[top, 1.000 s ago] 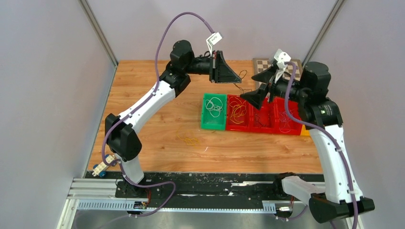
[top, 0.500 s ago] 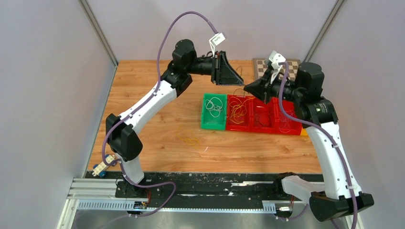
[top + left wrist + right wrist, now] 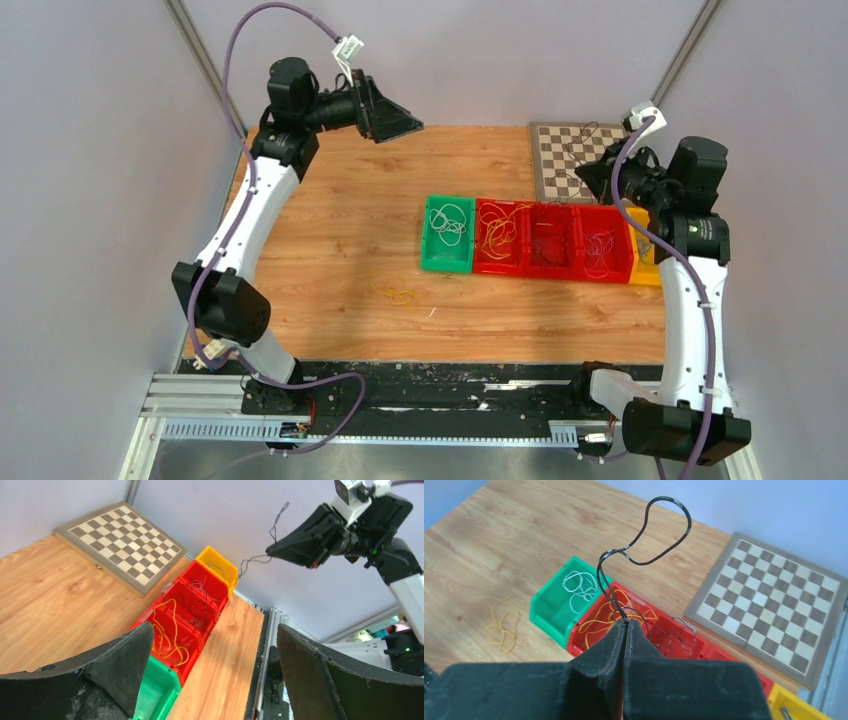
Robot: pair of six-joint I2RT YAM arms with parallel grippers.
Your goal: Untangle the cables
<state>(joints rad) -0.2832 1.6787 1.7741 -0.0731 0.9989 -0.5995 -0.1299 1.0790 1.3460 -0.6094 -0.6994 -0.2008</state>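
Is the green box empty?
No, a loose coil of white cable lies inside the green bin.

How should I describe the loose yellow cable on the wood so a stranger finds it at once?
Find the row of bins on the wooden table; the green bin is its left end. On the bare wood between that bin and the table's near edge, slightly left, lies a yellow cable loop. Unlike the yellow cable in the neighbouring red bin, it sits in no bin.
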